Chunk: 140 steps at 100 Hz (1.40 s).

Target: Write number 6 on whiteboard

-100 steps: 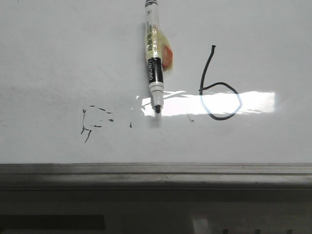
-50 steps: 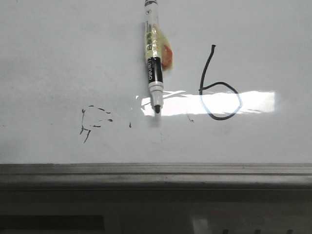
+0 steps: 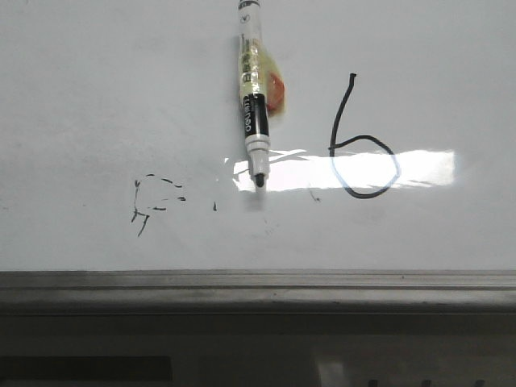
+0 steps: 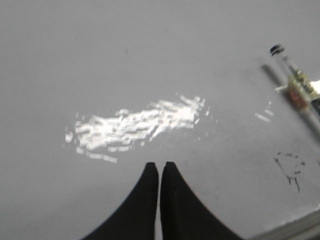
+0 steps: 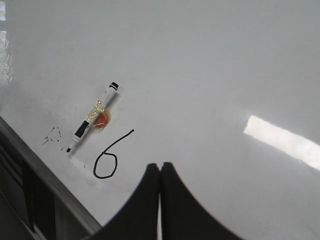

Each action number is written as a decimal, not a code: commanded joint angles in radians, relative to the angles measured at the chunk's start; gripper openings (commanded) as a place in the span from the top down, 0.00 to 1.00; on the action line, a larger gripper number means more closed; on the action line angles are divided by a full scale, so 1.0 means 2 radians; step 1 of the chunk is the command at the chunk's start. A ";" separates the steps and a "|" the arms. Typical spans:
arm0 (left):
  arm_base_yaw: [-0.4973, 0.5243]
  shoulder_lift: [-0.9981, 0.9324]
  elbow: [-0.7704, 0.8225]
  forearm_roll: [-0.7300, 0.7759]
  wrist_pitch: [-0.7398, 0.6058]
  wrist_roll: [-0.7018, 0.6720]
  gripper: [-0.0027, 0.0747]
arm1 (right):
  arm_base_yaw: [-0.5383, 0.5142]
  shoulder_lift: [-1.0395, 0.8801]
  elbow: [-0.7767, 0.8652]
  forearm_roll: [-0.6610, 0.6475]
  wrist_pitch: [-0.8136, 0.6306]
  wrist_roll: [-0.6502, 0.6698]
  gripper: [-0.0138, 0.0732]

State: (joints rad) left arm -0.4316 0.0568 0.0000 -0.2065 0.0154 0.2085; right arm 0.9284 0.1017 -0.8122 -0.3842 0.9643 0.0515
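Note:
A black number 6 (image 3: 361,145) is drawn on the whiteboard (image 3: 97,81), right of centre; it also shows in the right wrist view (image 5: 107,160). A marker (image 3: 254,105) with yellow and orange tape lies uncapped on the board left of the 6, tip toward the ledge; it shows in the right wrist view (image 5: 92,117) and blurred in the left wrist view (image 4: 297,87). My left gripper (image 4: 160,164) is shut and empty above bare board. My right gripper (image 5: 160,165) is shut and empty, to the right of the 6. Neither gripper shows in the front view.
Faint broken black scribble marks (image 3: 153,201) sit left of the marker tip. A grey metal ledge (image 3: 258,290) runs along the board's near edge. Bright glare (image 3: 363,169) crosses the board by the 6.

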 commanded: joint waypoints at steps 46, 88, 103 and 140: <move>0.044 -0.045 0.012 0.047 0.075 -0.056 0.99 | -0.004 0.010 -0.012 -0.010 -0.035 0.001 0.91; 0.056 -0.045 0.012 0.047 0.075 -0.056 0.99 | -0.004 0.010 -0.012 -0.010 -0.035 0.001 0.91; 0.056 -0.045 0.012 0.047 0.075 -0.056 0.99 | -0.004 0.010 -0.012 -0.010 -0.035 0.001 0.91; 0.056 -0.045 0.012 0.047 0.075 -0.056 0.99 | -0.007 0.010 -0.011 -0.034 -0.023 0.001 0.91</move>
State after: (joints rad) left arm -0.3231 -0.0054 0.0000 -0.1102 0.2378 0.1073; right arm 0.9261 0.1017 -0.8122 -0.3851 0.9698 0.0515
